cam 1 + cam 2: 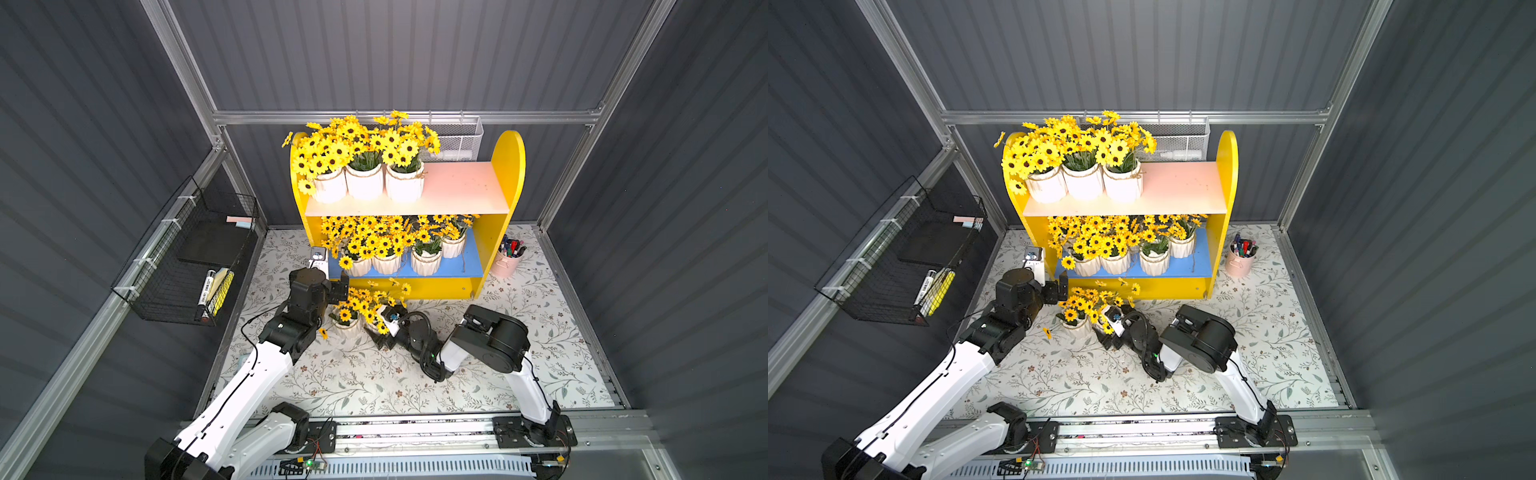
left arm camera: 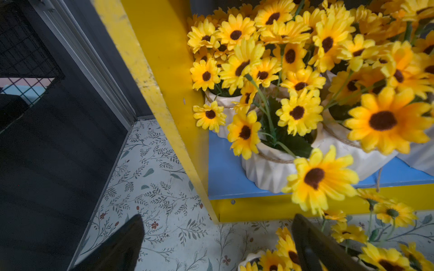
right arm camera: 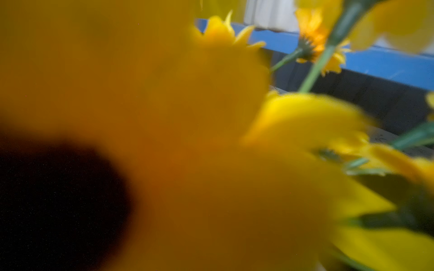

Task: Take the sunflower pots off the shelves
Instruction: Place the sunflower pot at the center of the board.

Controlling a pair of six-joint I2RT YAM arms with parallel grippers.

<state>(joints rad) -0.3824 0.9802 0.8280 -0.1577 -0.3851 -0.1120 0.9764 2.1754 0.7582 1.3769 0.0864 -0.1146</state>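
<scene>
**Two pots on the mat, plenty left up top**

Starting at the right gripper [image 1: 382, 340]: low over the floral mat [image 1: 353, 386], buried in a bunch of blooms [image 1: 374, 303], wrist view nothing but petals. Fingers spread, no telling about a grip. Pot under that bunch mostly hidden. Just beside it, another of the sunflower pots [image 1: 345, 329], upright on the mat near the front edge of the shelves [image 1: 509, 166]. Probably put there to get clear of the boards while staying within reach of both arms.

Over to the left gripper [image 2: 218, 244]: fingers spread wide, empty, hanging by the left front corner of the blue lower board [image 2: 223, 169]. Looks lined up for the front-left pot [image 2: 267, 173] there, the easy one with nothing in the way.

Further out: three pots bunched at the left end of the pink upper board [image 1: 461, 187], about four more along the blue one. Plenty left to pull.
</scene>
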